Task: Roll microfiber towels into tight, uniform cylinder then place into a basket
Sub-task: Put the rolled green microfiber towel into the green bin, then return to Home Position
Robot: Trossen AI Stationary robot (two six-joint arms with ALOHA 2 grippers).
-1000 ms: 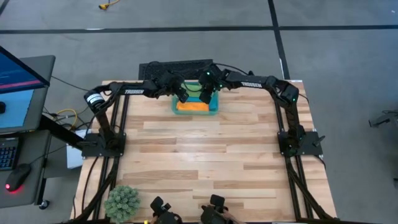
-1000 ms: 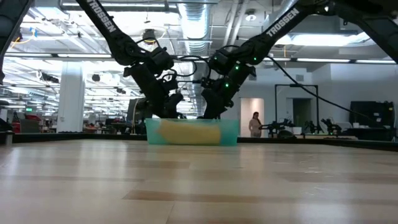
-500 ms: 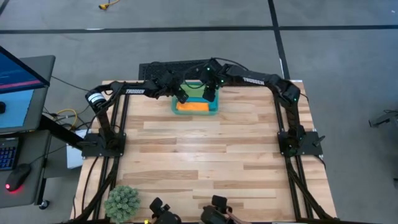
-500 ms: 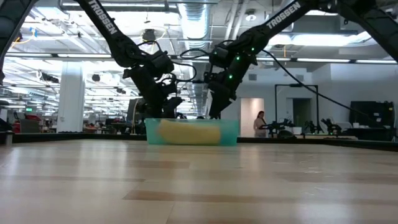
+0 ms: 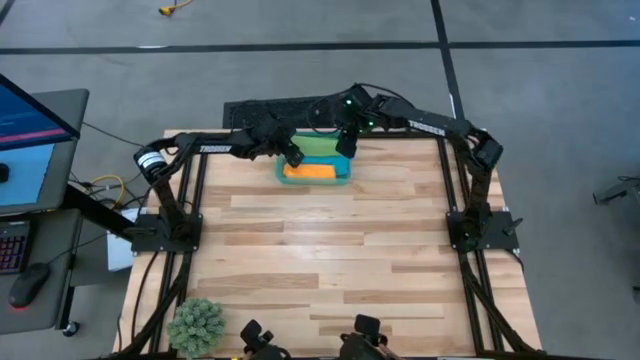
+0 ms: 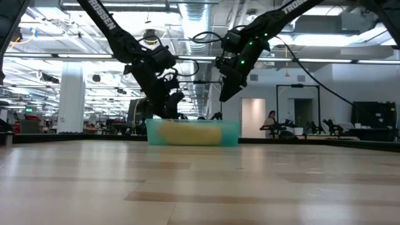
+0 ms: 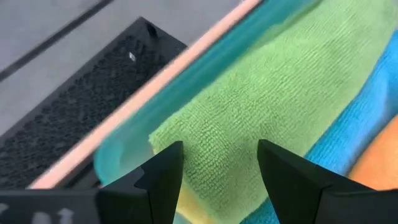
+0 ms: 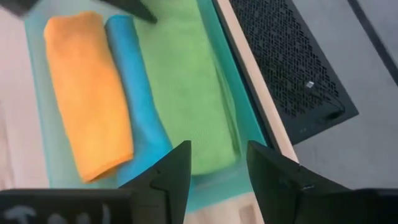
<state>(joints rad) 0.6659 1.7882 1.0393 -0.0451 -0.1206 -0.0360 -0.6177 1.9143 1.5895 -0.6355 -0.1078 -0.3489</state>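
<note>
- Spanning most of the high view, the light wooden plank table [image 5: 330, 250] carries every task item at its far edge
- Lying just beyond that far edge, the dark black grated rectangular panel [image 5: 255, 108] sits beside the basket
- Sitting at the middle of the far edge, the small rectangular translucent teal-green plastic basket [image 5: 345, 178] holds the rolled cloths side by side
- Filling the far side of the basket, the green microfiber towel roll [image 8: 186, 87] lies along the wall nearest the grated panel
- Next to it, the bright blue microfiber towel roll [image 8: 137, 99] is touching the green roll
- On the near side, the orange microfiber towel roll [image 8: 87, 93] is touching the blue roll
- At the basket's left end, the left gripper [image 7: 217, 168] hangs low over the green roll, fingers parted and empty
- Above the basket's right end, the right gripper [image 8: 217, 168] is raised clear of the rim, fingers parted and empty
</note>
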